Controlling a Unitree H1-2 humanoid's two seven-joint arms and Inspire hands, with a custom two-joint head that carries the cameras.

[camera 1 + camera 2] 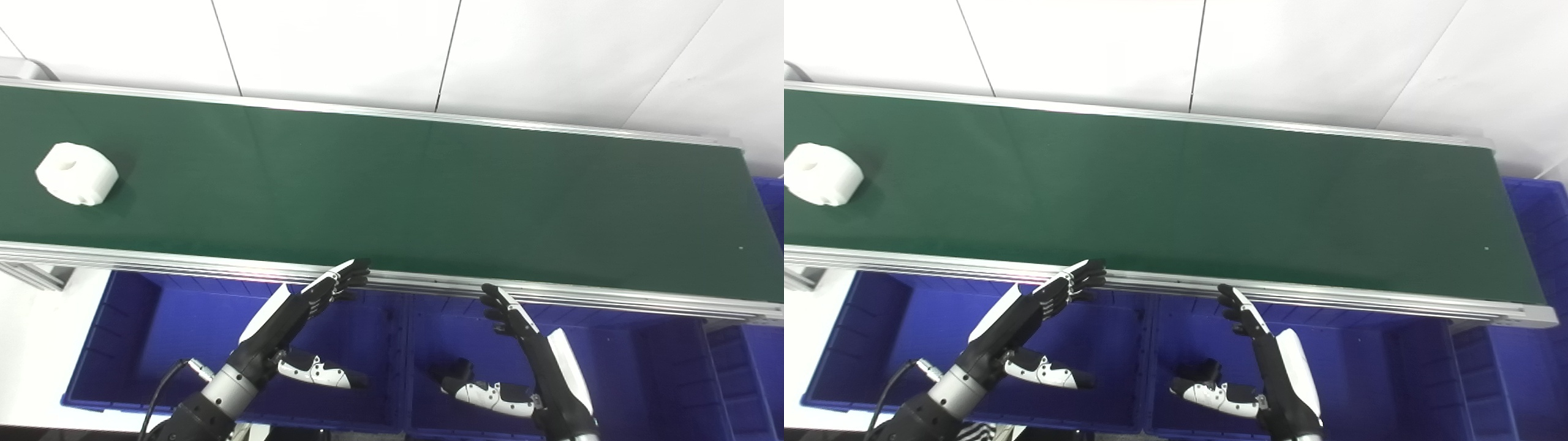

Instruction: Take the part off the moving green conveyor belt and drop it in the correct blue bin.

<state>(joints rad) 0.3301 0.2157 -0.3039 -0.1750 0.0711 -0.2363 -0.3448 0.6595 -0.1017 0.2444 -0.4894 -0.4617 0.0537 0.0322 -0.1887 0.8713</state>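
A white part with a round hole in its top is seen lying on the green conveyor belt at the far nine o'clock side, well apart from both hands. The belt is bordered by a silver metal rail along its near edge and by a white panelled wall at twelve o'clock. Blue bins are set below the rail at six o'clock, divided by a central wall. The left hand is held over the left bin, released, its fingers extended up to the rail and nothing grasped. The right hand is held over the right bin, likewise spread and empty. Nothing is placed between the hands and the part except bare belt and the rail.
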